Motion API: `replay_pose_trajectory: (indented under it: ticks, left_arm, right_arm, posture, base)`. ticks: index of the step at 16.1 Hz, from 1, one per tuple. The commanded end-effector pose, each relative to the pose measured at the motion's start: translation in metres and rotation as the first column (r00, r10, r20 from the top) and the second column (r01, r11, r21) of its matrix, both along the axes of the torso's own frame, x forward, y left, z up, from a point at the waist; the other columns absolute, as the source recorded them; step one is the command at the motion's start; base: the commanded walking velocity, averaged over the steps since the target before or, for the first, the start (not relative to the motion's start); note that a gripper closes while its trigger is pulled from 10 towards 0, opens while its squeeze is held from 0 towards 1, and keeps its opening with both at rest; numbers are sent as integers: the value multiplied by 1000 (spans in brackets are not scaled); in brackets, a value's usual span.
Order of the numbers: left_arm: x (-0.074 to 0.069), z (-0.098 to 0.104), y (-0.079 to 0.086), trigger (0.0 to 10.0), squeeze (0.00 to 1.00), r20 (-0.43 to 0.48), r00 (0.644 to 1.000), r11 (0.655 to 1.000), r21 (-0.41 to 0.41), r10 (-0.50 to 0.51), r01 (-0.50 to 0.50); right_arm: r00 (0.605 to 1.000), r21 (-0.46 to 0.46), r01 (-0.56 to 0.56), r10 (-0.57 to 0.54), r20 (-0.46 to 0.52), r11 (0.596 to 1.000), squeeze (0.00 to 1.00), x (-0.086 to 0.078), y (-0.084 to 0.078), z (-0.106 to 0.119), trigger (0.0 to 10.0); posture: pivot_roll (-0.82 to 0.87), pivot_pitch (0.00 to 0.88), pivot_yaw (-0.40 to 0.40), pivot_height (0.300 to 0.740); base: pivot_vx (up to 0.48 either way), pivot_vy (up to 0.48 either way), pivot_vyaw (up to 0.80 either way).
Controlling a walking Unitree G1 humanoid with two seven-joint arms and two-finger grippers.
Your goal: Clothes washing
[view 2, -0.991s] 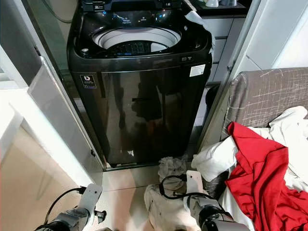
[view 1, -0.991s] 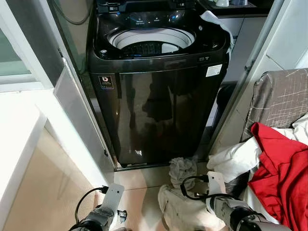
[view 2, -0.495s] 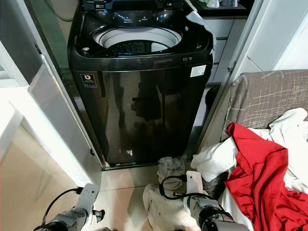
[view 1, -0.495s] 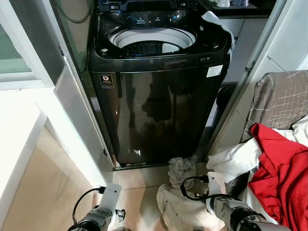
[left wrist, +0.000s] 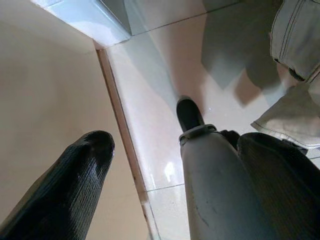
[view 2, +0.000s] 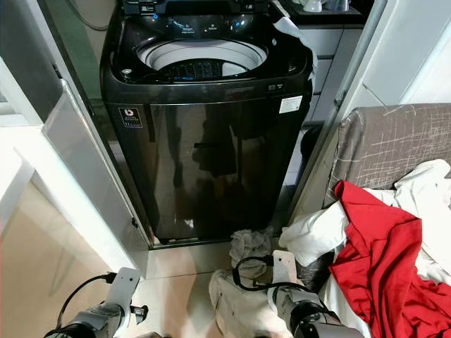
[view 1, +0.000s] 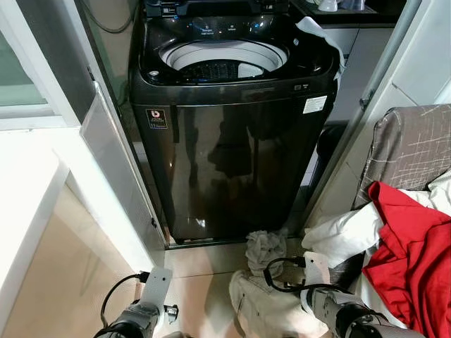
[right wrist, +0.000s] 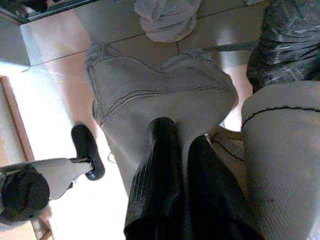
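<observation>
A black top-loading washing machine [view 1: 232, 127] stands ahead with its lid up and its white drum [view 1: 222, 60] exposed. Beige trousers [view 1: 264, 310] lie bunched low by my right arm [view 1: 331, 306]. In the right wrist view my right gripper [right wrist: 182, 137] has its fingers pressed together on the trousers [right wrist: 150, 95], which rise to the tips like a tent. My left arm [view 1: 144, 313] hangs low on the left. The left gripper [left wrist: 177, 150] is open over bare floor tiles, with one finger [left wrist: 75, 175] far from the other.
A crumpled grey cloth [view 1: 266, 246] sits at the washer's foot. To the right a grey sofa [view 1: 412, 151] holds red [view 1: 412, 260] and white [view 1: 345, 232] garments. A white door frame and a glass panel [view 1: 106, 169] close off the left side. A white cloth [view 1: 317, 32] hangs on the washer's back right corner.
My left arm has moved a little further left. The right arm and the trousers hold their place. The camera has shifted slightly.
</observation>
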State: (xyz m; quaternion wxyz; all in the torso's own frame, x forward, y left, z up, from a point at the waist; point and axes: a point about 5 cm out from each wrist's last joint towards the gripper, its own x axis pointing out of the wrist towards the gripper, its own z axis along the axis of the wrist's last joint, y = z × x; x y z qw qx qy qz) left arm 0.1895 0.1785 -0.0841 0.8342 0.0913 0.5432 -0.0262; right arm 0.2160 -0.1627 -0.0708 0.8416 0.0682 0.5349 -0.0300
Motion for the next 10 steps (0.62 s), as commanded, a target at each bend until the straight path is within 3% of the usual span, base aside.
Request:
replay_pose_trajectory:
  ticks: [1,2,3,10]
  left_arm:
    - [3,2,1,10000,0,16,999,999,-4,34,-34]
    - [3,2,0,10000,0,16,998,998,-21,56,-56]
    - [3,2,0,10000,0,14,1000,1000,-1,13,-13]
    - [1,0,-8,10000,0,11,1000,1000,-3,-19,19]
  right_arm:
    - [999,11,4,-5,39,1000,0,12,3,7,10000]
    - [999,9,-25,24,39,1000,0,13,4,8,10000]
    - [998,-10,-57,57,35,998,0,11,2,7,10000]
    - [998,-15,-50,50,40,999,0,12,-2,7,10000]
  posture:
    - [-103,0,-22,740]
    - [-107,0,-17,740]
    - [-111,0,-20,740]
    - [-129,0,-15,740]
  base:
    - [0,0,0]
    - [0,0,0]
    - [0,0,0]
    - [0,0,0]
